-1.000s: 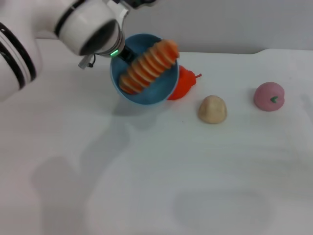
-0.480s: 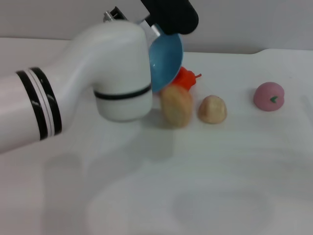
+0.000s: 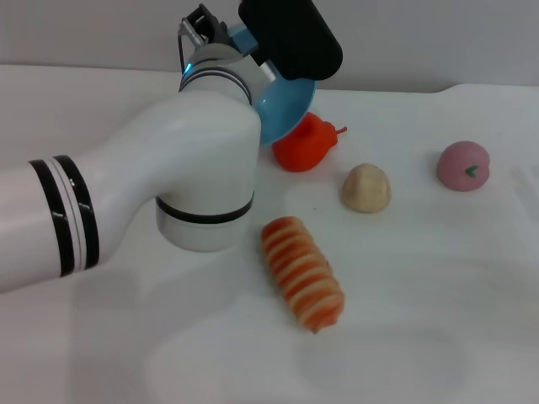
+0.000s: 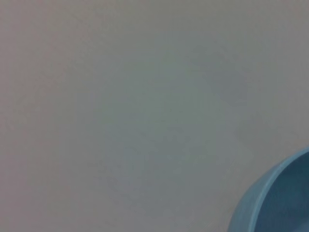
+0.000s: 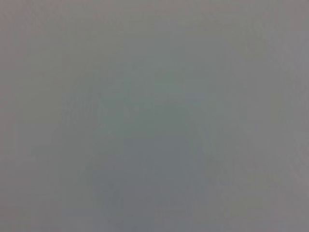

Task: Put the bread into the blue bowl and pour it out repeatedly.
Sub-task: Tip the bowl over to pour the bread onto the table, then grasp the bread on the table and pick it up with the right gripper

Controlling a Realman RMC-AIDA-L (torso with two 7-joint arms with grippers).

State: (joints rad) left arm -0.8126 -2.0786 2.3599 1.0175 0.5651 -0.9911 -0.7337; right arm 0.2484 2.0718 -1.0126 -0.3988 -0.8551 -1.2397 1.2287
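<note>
The head view is bright and evenly lit, and the white table point(image 3: 421, 295) shows only soft, pale shadows under the left arm point(image 3: 168, 194) and beside the bread point(image 3: 301, 273). The arm has a gentle shine on its white shell, and the bread and the far edges look a bit soft. The left wrist view is a dim grey blur with a fuzzy edge of the blue bowl point(image 4: 280, 198) in one corner, and the right wrist view is only plain, dim grey.

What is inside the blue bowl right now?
Nothing visible: the blue bowl is tipped up by the left arm, which hides much of it. The bread lies on the table.
</note>
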